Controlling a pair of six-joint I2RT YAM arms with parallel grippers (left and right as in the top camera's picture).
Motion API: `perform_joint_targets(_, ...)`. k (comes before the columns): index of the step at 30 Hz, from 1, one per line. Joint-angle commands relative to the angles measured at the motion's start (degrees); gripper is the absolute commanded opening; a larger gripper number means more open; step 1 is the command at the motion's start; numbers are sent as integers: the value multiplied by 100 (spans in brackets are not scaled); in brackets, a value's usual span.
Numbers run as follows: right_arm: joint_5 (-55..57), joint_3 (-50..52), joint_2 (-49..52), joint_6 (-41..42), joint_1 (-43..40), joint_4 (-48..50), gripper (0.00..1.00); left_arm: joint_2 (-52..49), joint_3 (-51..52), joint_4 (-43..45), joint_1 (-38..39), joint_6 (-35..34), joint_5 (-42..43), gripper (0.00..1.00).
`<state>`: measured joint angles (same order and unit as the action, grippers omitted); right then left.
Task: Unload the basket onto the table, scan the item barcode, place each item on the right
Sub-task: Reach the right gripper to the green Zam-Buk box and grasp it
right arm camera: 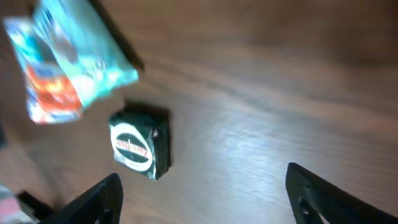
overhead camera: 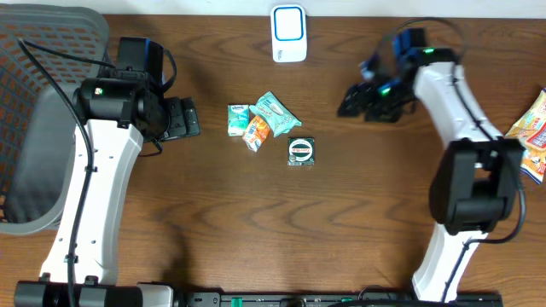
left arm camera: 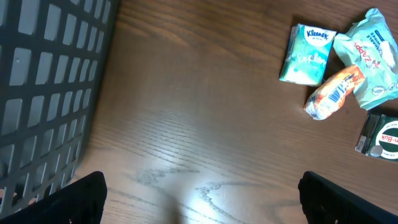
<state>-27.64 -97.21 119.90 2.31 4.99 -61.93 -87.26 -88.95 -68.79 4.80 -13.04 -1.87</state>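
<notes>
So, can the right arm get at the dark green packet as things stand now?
Probably yes. The right gripper is open and empty, and only bare table lies between it and the dark green packet; nothing covers the packet.

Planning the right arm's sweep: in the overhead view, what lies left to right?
Gray basket → left fingers → tissue pack → orange packet → dark box → right fingers → snack bags.

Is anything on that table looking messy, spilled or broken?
Nothing looks spilled or broken. The only untidy bit is mid-table: the teal packet, orange packet and Kleenex pack lie in a crooked cluster, with the dark box just beside them.
</notes>
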Motion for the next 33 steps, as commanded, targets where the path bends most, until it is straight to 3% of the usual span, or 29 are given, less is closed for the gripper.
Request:
perform_joint_targets(1,289,382,-181,-66,476,66,73,-9,13,-17,-28,79,-57,98)
perform_joint_targets(3,264,621,-181,-42,758,280,61,-9,13,-20,-28,79,-57,98)
perform_joint_targets(18,258,1921,-181,1735,1405,1777,57,-9,13,-20,-28,79,-57,98)
perform_joint_targets(22,-33,2280,-181,1860,1499,2406,56,-9,13,-17,-28,79,-57,98)
perform_joint_targets(24,-59,2371,-181,2050,1545,2544,46,-9,13,-17,-28,79,-57,98)
perform_joint_targets(27,-59,2433,-181,2083,1613,2581,12,-9,13,-17,-28,79,-57,98)
perform_joint_targets(29,-59,2426,-184,2083,1602,2570,1,-9,13,-20,-28,79,-57,98)
perform_joint_targets(33,-149,2339,-247,2076,1443,2490,1,-9,13,-17,-28,79,-57,98)
